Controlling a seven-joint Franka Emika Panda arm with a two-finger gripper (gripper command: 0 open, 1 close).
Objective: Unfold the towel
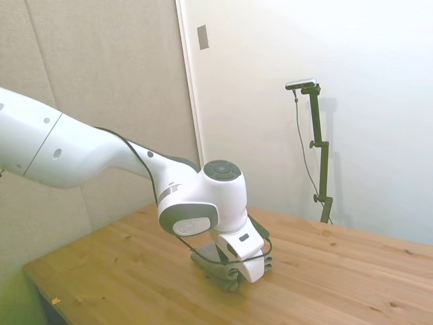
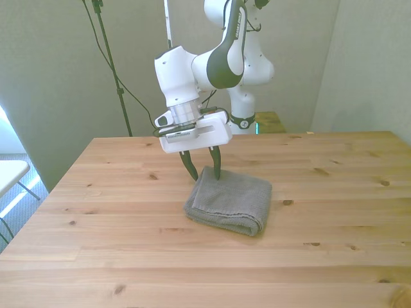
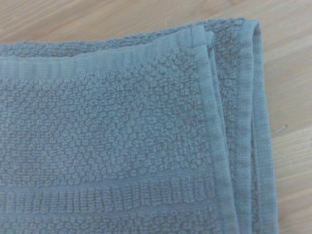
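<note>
A small grey towel [image 2: 230, 200] is seen folded in several layers, lying flat near the middle of a wooden table [image 2: 128, 256]. Stacked hemmed edges are shown meeting at one corner in the wrist view. Over the towel's far corner, the gripper [image 2: 202, 168] is held with its dark fingers [image 2: 216, 163] parted, their tips at the cloth's edge.
</note>
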